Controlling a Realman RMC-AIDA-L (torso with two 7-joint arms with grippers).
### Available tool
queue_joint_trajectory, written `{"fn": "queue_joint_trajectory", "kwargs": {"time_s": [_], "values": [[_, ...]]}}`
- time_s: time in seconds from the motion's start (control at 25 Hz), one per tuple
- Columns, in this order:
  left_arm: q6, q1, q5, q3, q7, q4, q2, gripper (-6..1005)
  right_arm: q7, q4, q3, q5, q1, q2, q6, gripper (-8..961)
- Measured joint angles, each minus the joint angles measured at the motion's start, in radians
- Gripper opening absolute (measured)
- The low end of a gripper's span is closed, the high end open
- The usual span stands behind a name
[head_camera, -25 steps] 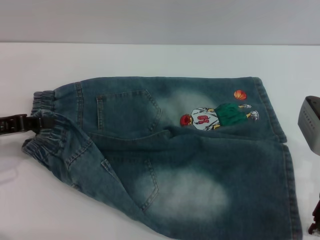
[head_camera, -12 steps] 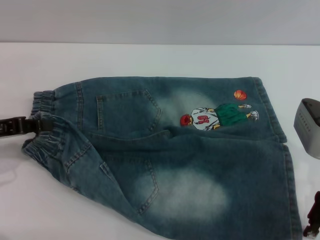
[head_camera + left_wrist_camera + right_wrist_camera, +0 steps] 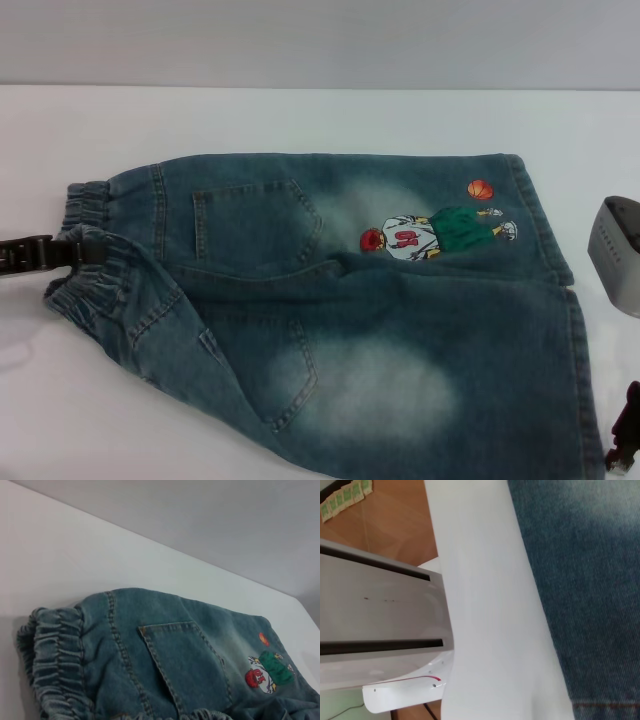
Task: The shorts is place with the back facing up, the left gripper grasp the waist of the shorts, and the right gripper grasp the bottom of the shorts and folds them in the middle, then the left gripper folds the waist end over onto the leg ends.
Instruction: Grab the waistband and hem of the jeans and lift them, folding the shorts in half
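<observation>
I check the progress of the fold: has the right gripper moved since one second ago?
Barely. In the head view the right gripper is still by the hem of the shorts; it is in nearly the same place along that edge as before.

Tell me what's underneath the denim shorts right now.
The denim shorts lie flat on the white table, which shows bare all around them. The left end effector meets the elastic waistband. Whatever lies directly beneath the fabric is covered and cannot be seen.

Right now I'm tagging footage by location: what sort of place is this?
Probably a lab or test bench, not a home: a bare white table against a plain grey wall, denim shorts laid flat, the left gripper at their waist.
</observation>
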State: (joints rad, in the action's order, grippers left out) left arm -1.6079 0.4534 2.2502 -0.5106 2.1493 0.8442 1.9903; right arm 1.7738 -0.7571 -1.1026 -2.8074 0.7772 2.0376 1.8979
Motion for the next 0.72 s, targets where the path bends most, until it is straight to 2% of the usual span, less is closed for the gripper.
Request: {"fn": "queue_joint_trajectory", "kwargs": {"time_s": [0.52, 0.72], "values": [[-0.007, -0.001, 0.0, 0.0, -0.001, 0.003, -0.001, 53, 0.007, -0.007, 0.006, -0.004, 0.004, 0.0, -0.002, 558], [-0.008, -0.001, 0.0, 0.0, -0.002, 0.0, -0.001, 53, 0.007, -0.034, 0.002, -0.003, 0.006, 0.008, -0.004, 558]]}}
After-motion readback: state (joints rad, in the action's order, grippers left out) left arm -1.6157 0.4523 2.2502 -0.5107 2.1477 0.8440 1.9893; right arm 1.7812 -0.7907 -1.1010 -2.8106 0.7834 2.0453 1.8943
